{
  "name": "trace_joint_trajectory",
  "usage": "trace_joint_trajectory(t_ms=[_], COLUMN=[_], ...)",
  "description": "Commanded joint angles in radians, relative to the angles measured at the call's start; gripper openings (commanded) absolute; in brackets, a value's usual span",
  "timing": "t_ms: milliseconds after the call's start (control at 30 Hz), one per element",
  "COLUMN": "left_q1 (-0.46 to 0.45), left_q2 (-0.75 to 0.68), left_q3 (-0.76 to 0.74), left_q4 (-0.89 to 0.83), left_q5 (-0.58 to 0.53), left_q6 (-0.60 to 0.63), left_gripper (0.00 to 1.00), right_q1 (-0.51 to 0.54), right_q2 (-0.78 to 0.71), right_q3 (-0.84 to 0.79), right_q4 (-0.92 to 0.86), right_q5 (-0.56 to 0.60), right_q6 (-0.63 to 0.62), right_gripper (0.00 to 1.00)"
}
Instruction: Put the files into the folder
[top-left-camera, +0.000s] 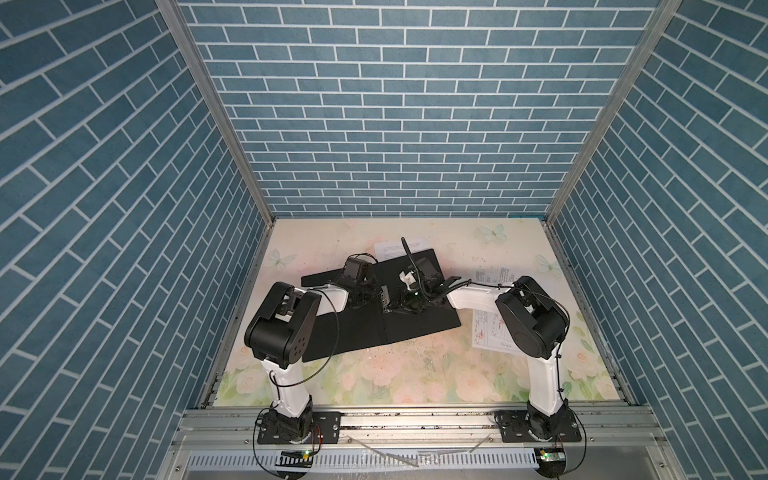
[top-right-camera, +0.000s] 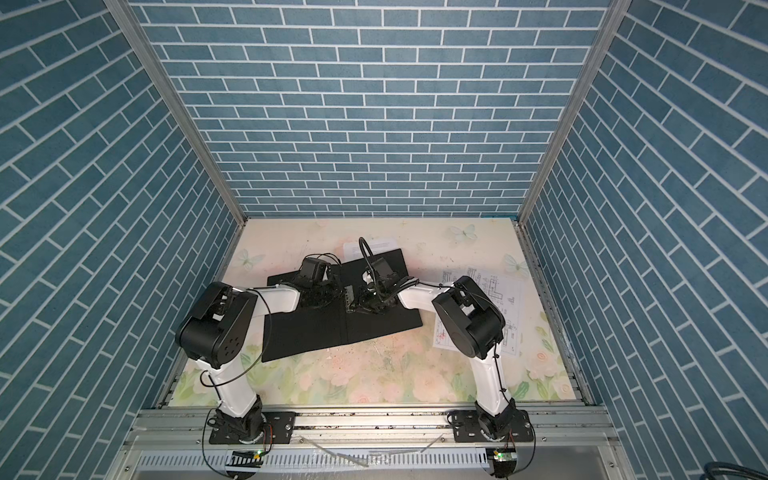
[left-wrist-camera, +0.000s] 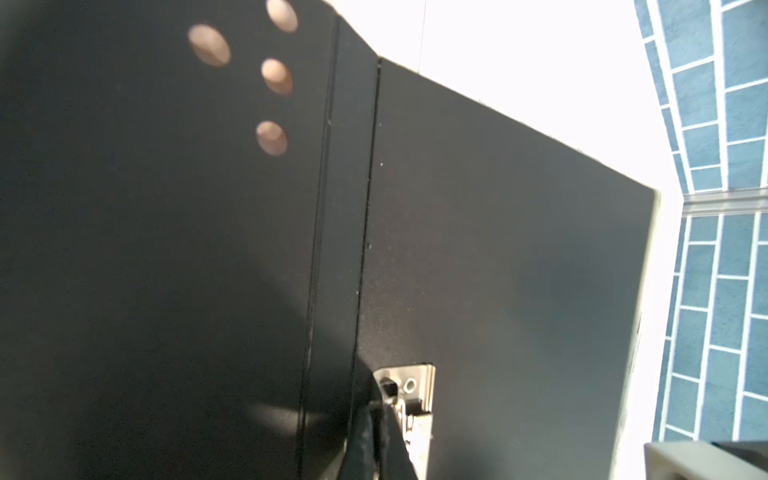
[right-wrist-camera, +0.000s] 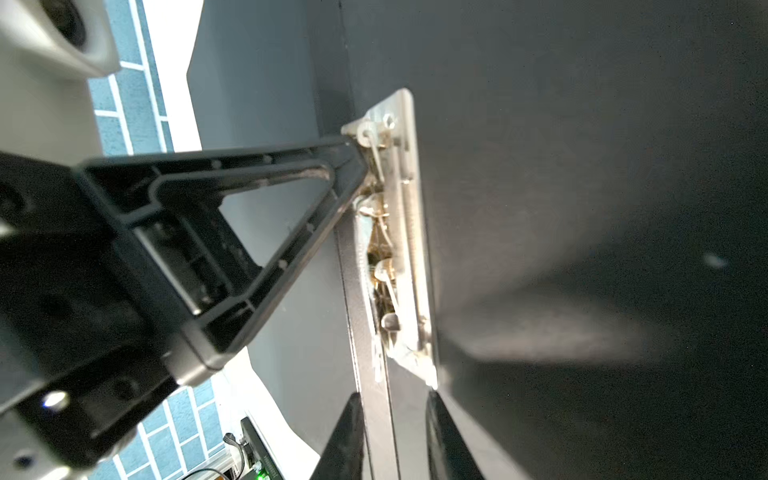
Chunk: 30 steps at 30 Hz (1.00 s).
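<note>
Saw the folder (top-left-camera: 361, 332) lying open, black inside up, mid-worktop (top-left-camera: 395, 374). Only from the top views made out the text sheet (top-left-camera: 397, 246), tucked partly under the folder's far edge, and the drawing sheets (top-right-camera: 505, 291) off to the right beneath the right arm (top-left-camera: 532, 324). Caught the metal clip (right-wrist-camera: 405, 216) in detail only from the wrist views: left claw (left-wrist-camera: 376, 440) clenched, tip against one end; right claw (right-wrist-camera: 397, 440) parted, straddling the spine (left-wrist-camera: 340, 208) by the other end.
</note>
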Motion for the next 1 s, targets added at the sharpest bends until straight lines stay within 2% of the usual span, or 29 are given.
trace_joint_trajectory(t_ms=[0, 967], left_q1=[0.005, 0.005], left_q2=[0.050, 0.071], left_q3=[0.011, 0.011], left_q4=[-0.071, -0.049], left_q5=[0.023, 0.078], left_q6=[0.034, 0.102], left_gripper=[0.09, 0.10], right_q1=[0.004, 0.005], right_q2=[0.020, 0.100], right_q3=[0.060, 0.128], right_q4=[-0.016, -0.088], right_q5=[-0.022, -0.013], right_q6=[-0.003, -0.033], right_gripper=[0.26, 0.16])
